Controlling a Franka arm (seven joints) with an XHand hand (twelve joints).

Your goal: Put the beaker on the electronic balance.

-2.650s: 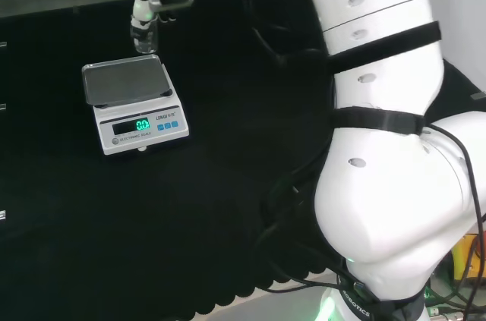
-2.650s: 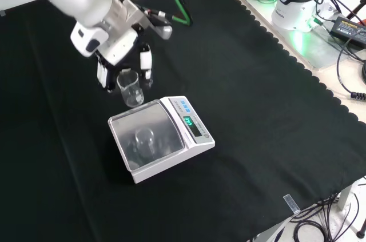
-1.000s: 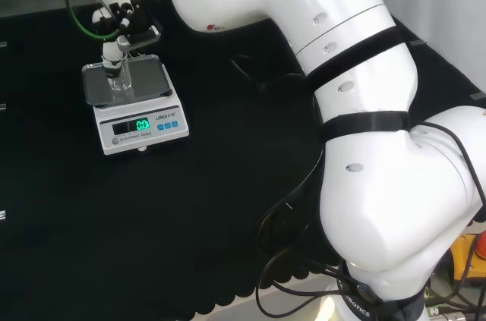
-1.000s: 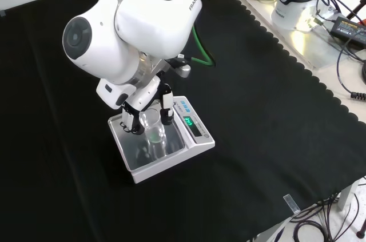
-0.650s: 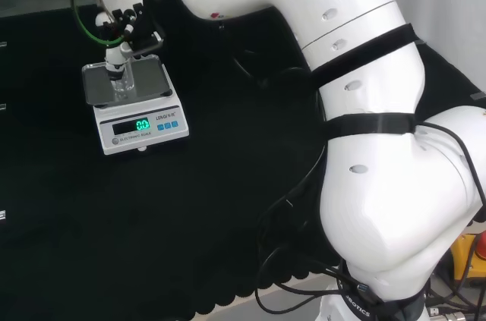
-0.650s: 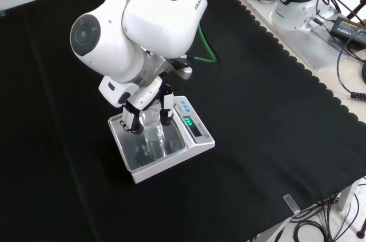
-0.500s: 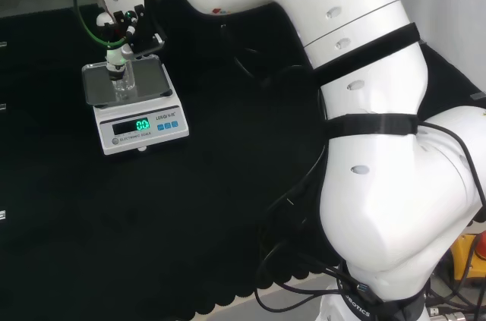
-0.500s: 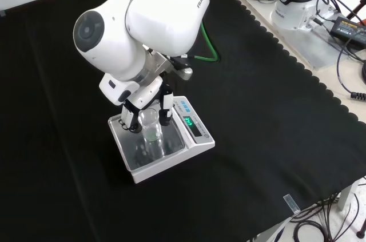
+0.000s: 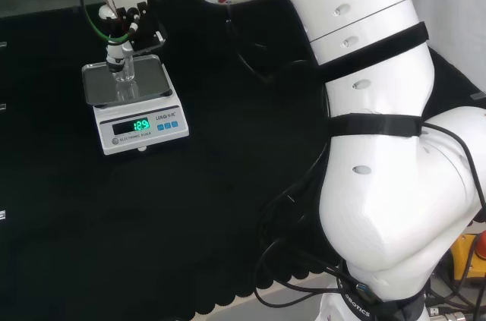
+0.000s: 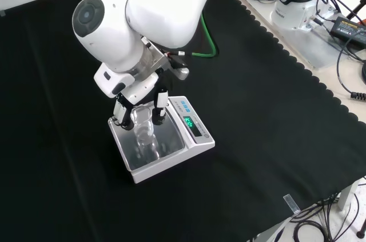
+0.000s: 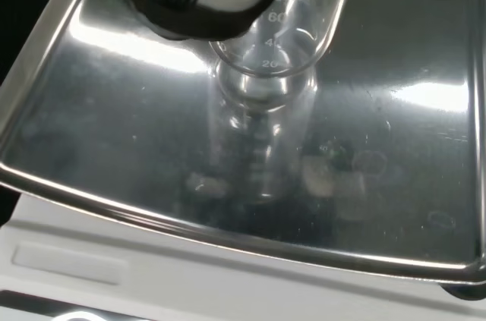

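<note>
hand [image 10: 139,100]: my fingers curl round the beaker's upper wall
beaker [image 10: 143,129]: upright on electronic balance [image 10: 194,139] pan, near its middle
handling: I judge glass light, slippery, fragile; grip high

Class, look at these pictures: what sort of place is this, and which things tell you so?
Most likely a robotics lab bench set up for chemistry handling. A clear glass beaker stands on an electronic balance, the robot's hand around it, on black cloth.
</note>
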